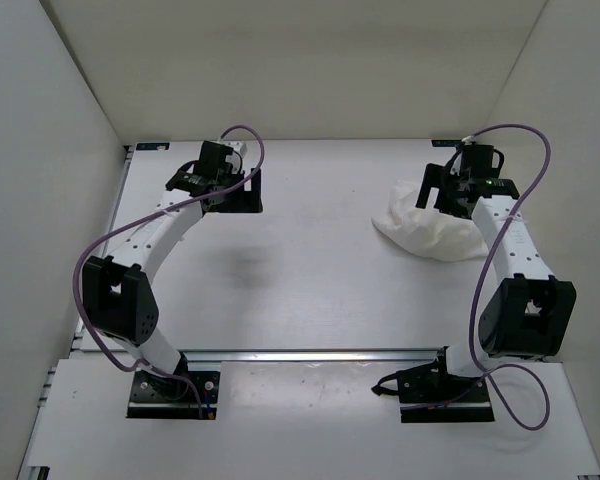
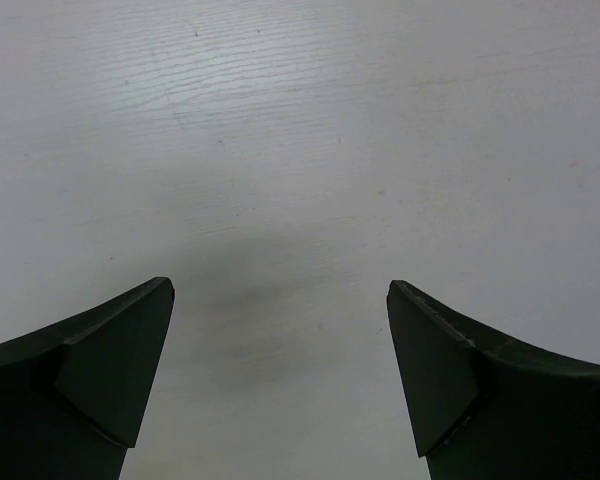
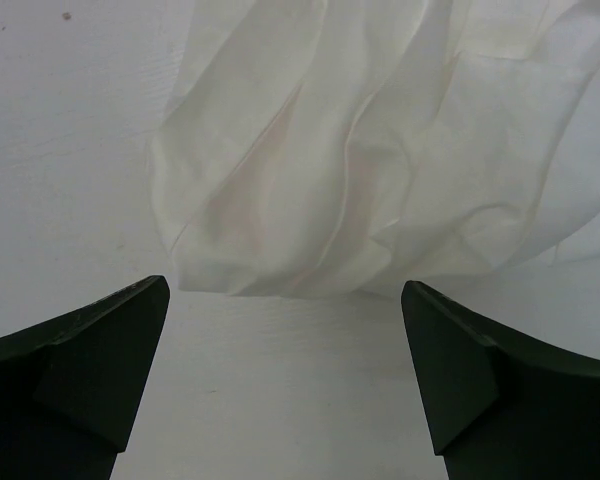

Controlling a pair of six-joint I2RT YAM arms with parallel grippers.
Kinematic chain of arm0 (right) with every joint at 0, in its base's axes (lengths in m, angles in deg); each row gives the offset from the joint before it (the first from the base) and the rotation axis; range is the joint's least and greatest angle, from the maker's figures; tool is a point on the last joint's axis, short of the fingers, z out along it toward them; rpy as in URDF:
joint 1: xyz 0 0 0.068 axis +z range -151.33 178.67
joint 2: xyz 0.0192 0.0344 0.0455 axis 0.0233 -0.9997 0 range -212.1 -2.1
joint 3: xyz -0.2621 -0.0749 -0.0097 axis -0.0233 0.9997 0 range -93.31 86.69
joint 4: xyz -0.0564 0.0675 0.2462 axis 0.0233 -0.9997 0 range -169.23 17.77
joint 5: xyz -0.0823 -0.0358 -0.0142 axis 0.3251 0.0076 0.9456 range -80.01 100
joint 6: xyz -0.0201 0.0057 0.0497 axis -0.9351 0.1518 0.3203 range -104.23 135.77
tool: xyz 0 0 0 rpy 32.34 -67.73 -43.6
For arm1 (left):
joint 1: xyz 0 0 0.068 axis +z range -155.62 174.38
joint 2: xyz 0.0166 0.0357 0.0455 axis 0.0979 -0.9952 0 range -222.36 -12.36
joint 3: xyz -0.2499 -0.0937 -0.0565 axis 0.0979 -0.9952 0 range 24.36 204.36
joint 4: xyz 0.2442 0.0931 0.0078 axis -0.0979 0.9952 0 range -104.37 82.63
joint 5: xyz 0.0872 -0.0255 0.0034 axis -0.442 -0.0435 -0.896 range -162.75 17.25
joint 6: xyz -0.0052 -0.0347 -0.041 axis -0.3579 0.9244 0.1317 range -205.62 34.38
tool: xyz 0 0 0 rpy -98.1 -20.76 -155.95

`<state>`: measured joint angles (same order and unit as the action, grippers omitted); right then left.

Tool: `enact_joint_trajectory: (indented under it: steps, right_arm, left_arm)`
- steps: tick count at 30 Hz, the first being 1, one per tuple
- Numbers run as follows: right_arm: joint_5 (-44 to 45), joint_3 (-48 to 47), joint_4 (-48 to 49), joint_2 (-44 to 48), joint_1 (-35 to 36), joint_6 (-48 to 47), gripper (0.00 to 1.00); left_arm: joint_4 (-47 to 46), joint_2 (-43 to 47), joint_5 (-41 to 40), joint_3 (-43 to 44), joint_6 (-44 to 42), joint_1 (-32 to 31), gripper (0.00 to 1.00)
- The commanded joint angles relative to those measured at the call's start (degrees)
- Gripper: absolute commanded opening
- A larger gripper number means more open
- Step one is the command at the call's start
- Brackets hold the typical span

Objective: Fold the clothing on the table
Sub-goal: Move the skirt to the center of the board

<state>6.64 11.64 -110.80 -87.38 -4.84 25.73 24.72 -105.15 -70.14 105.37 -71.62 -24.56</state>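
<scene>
The clothing (image 1: 427,230) is a crumpled white heap on the right side of the table (image 1: 310,280), partly covered by the right arm in the top view. My right gripper (image 1: 442,190) hovers at the heap's far side. In the right wrist view the wrinkled clothing (image 3: 360,150) lies just beyond the open right gripper (image 3: 284,286), with only bare table (image 3: 280,380) between the fingers. My left gripper (image 1: 236,190) is over the far left of the table. In its wrist view the left gripper (image 2: 280,287) stands open above bare table (image 2: 300,120), holding nothing.
White walls (image 1: 310,70) close in the table at the back and both sides. A metal rail (image 1: 310,354) runs along the front edge between the two arm bases. Purple cables (image 1: 85,270) loop off each arm.
</scene>
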Motion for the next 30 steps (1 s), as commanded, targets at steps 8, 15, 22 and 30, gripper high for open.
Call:
enact_joint_trajectory:
  steps: [8, 15, 22, 30]
  right_arm:
    - [13.6, -11.9, -9.7, -10.4, 0.7, 1.7, 0.99]
    - [17.7, -6.3, -2.8, -12.3, 1.0, 2.2, 0.99]
    - [14.2, 1.9, 4.6, -10.6, 0.0, 3.9, 0.95]
    - [14.2, 3.1, 9.2, -16.5, 1.8, 5.2, 0.61]
  left_arm:
    - [1.4, 2.5, -1.4, 1.9, -2.2, -1.5, 0.99]
    - [0.2, 5.3, 0.5, -2.6, -1.6, 0.4, 0.98]
    - [0.4, 5.7, 1.5, -3.7, -2.2, 2.2, 0.99]
    - [1.5, 5.0, 3.0, -2.9, -2.2, 2.8, 0.99]
